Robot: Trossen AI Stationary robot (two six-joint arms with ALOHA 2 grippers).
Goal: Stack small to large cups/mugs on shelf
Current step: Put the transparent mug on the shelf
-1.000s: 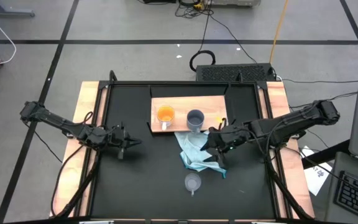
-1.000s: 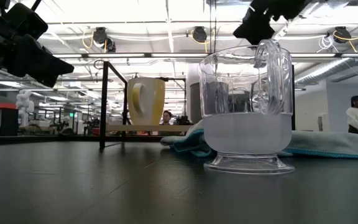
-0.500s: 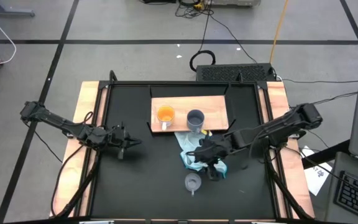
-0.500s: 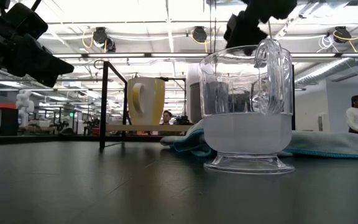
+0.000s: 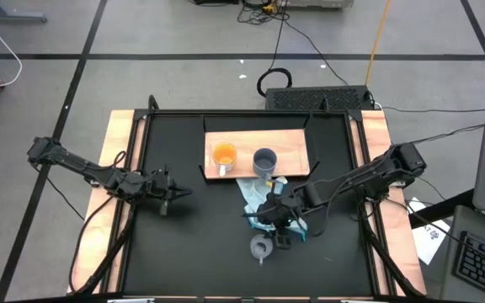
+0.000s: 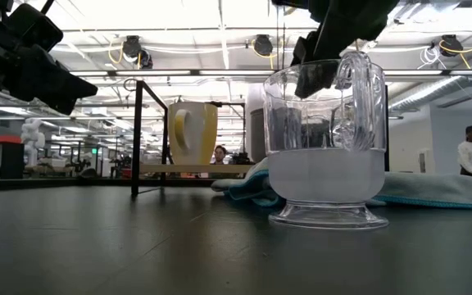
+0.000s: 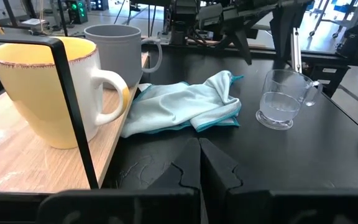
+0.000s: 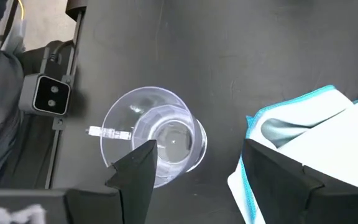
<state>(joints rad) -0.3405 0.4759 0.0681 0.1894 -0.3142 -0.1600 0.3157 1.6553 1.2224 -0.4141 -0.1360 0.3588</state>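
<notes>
A clear glass cup (image 5: 260, 247) stands upright on the black table near its near edge; it also shows in the right wrist view (image 8: 157, 143) and the low view (image 6: 326, 147). My right gripper (image 5: 281, 229) is open just above it, fingers pointing down (image 8: 197, 180). One fingertip (image 6: 314, 78) is down at rim level; no touch shows. An orange mug (image 5: 224, 155) and a grey-blue mug (image 5: 264, 160) stand on the wooden shelf (image 5: 255, 139). My left gripper (image 5: 175, 195) waits shut at the table's left (image 7: 199, 163).
A light blue cloth (image 5: 259, 200) lies crumpled between the shelf's near edge and the glass cup. A small camera box (image 8: 45, 96) sits at the table's near edge beside the cup. A person (image 6: 469, 152) stands far off in the room.
My right gripper has gone from over the cloth's right side toward the table's near and left edges and down, and now stands over the glass cup. The cup, the mugs and the cloth have stayed where they were.
</notes>
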